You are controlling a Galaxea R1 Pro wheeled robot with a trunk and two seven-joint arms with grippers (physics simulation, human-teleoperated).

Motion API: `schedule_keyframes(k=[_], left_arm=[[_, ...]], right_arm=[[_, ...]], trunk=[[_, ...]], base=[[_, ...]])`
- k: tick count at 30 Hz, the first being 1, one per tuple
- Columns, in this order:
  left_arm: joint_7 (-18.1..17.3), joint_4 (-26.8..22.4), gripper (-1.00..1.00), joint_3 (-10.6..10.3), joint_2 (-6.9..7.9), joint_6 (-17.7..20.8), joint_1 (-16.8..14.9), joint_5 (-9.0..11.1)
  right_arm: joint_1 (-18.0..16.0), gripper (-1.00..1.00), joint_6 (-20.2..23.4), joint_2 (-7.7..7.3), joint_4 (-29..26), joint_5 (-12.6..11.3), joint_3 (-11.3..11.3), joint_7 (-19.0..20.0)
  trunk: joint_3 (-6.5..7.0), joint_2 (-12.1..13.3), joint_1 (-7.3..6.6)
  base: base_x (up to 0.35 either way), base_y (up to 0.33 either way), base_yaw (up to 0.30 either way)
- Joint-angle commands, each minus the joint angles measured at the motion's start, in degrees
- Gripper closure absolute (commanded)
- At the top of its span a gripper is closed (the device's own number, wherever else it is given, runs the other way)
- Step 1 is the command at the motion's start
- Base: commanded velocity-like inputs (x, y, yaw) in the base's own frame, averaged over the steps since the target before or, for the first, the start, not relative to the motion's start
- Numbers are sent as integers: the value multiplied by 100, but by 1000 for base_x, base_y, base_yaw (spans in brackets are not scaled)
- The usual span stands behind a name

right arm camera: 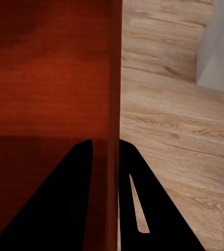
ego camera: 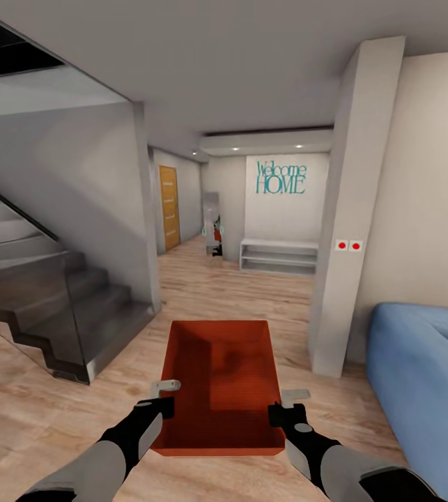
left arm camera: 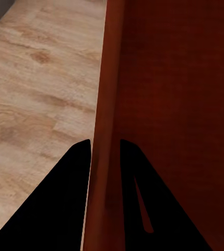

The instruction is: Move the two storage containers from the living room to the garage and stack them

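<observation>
Orange-red storage container (ego camera: 218, 380) is held between both grippers: left gripper (ego camera: 162, 396) clamped on its left wall, right gripper (ego camera: 283, 406) on its right wall. Light wood plank floor (ego camera: 35, 404) lies below; blue sofa (ego camera: 426, 369) right; staircase (ego camera: 35, 300) left; wooden door (ego camera: 169, 207) far ahead.

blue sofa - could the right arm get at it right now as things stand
Probably not. The right gripper is clamped on the storage container's right wall, sharing the load with the left gripper, and the blue sofa sits off to the side.
</observation>
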Motion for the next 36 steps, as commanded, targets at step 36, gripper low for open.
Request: schedule_keyframes(k=[36], left_arm=[[319, 28, 100, 131, 16, -442, -6, -106]], right_arm=[[-3, 100, -13, -5, 14, 28, -160, -11]], trunk=[[-10, -7, 5]], base=[[321, 57, 0]])
